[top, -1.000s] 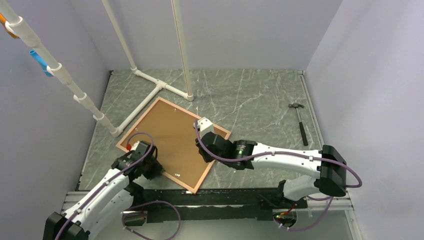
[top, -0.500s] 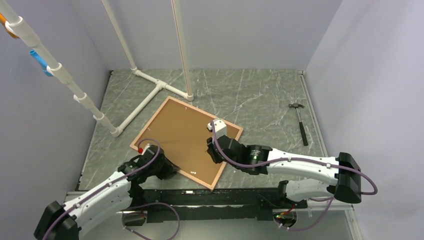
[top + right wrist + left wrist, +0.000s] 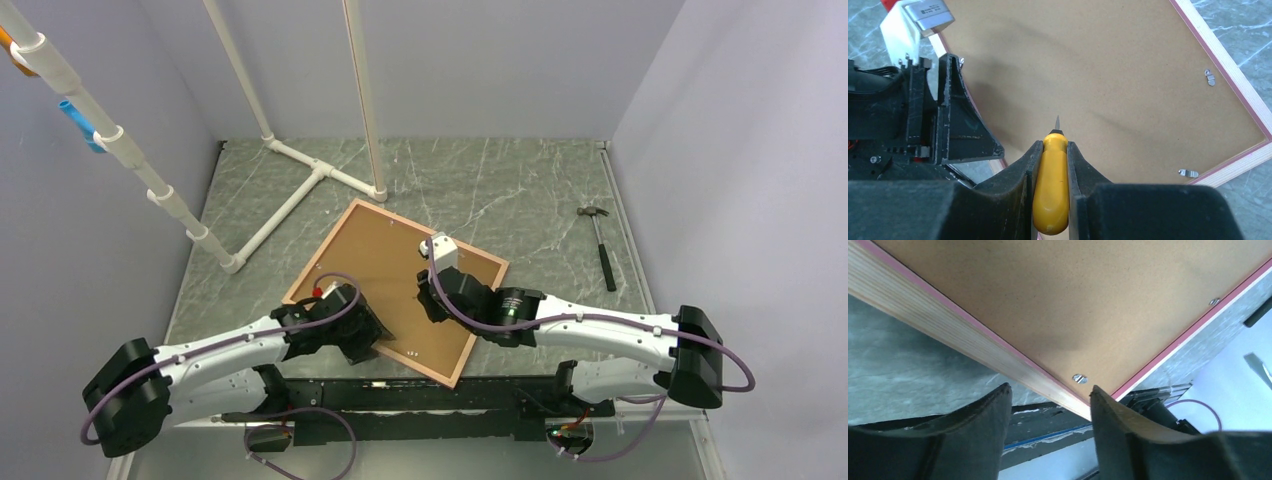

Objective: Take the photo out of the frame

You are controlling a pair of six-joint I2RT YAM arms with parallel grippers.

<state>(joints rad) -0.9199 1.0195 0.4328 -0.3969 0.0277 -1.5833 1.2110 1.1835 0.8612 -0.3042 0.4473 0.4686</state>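
Observation:
The frame lies face down on the table, pink-rimmed with pale wood edges. The photo's brown backing board fills it; the print side is hidden. My left gripper is open at the frame's near-left edge. In the left wrist view its jaws stand apart just short of the wood edge, near the frame's corner and a metal clip. My right gripper is shut on a yellow-handled screwdriver, tip pointing at the backing board. It hovers over the board's middle.
A hammer lies at the right by the wall. A white pipe stand rises behind the frame, and a slanted pipe with blue and orange clips crosses at the left. Metal clips sit along the frame's edge.
The frame has slid to the right across the table. My left arm has stretched right with it along the near-left edge. My right gripper has shifted right, still holding the screwdriver.

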